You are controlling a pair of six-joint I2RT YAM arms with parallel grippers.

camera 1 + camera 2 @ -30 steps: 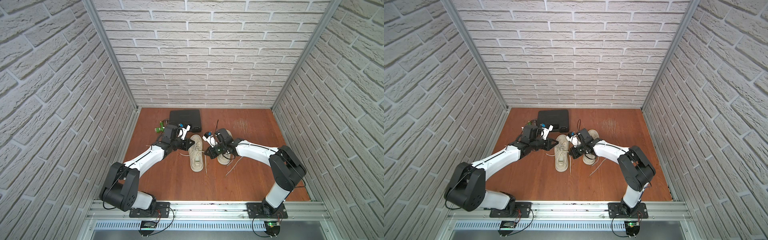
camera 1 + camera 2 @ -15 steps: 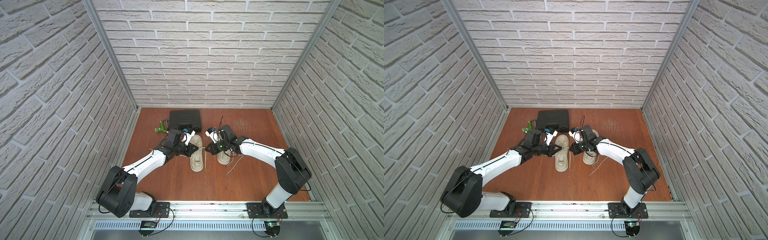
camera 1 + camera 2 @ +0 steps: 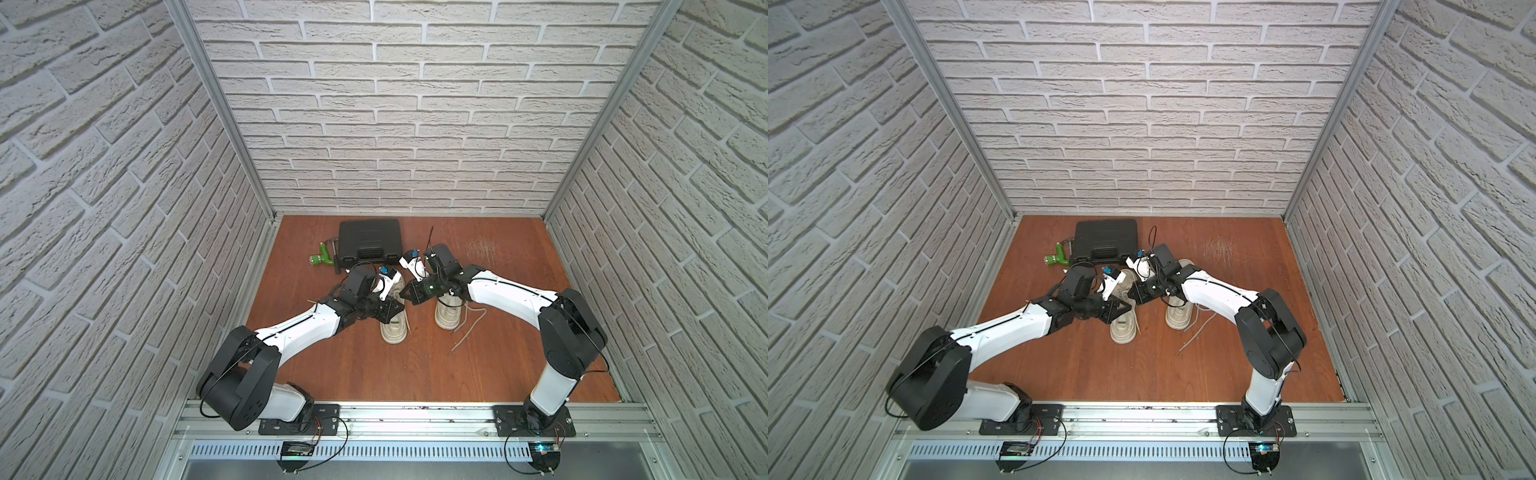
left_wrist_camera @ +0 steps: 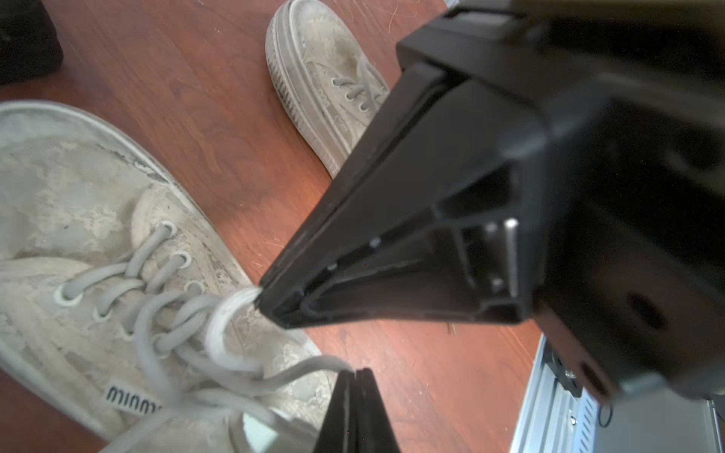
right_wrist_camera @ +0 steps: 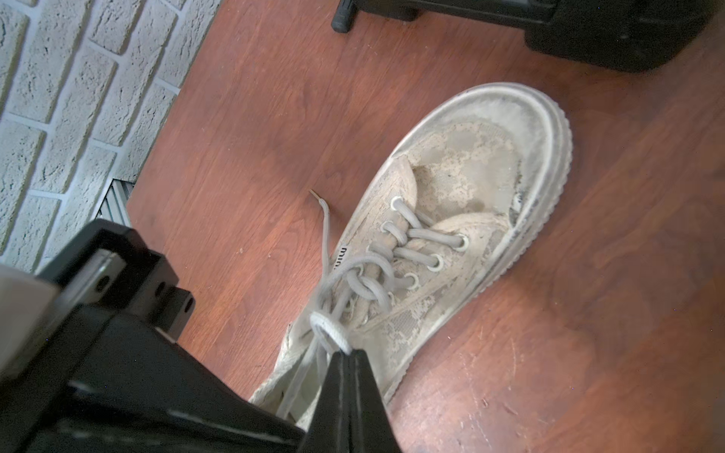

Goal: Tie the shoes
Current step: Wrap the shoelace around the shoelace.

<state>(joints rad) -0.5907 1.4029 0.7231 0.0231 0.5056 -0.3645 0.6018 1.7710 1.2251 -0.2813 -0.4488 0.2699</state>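
- The black case (image 3: 369, 243) serves as the mark; the worked shoe (image 3: 392, 328) lies just on the robot's side of it, toe toward the case and heel away; the second shoe (image 3: 448, 318) stands beside the first, toward the right arm and apart from the case.
- The right gripper (image 5: 347, 357) has its jaws pressed together on a white loop (image 5: 327, 331) of the worked shoe's lace, at the end of the eyelets farther from the case; held up like this, the loop probably keeps its shape while the other end is worked.
- The left gripper (image 4: 355, 378) is closed too, and appears to pinch a grey strand (image 4: 302, 370) of the same lace; I judge it is placed to draw that strand taut against the loop.
- In both top views the two tips come close together above the shoe's throat; keeping them near leaves little slack, so the knot should seat over the tongue.
- The loose lace (image 3: 467, 332) of the second shoe trails over the floor away from the case; that shoe looks untied, so about half the task remains.
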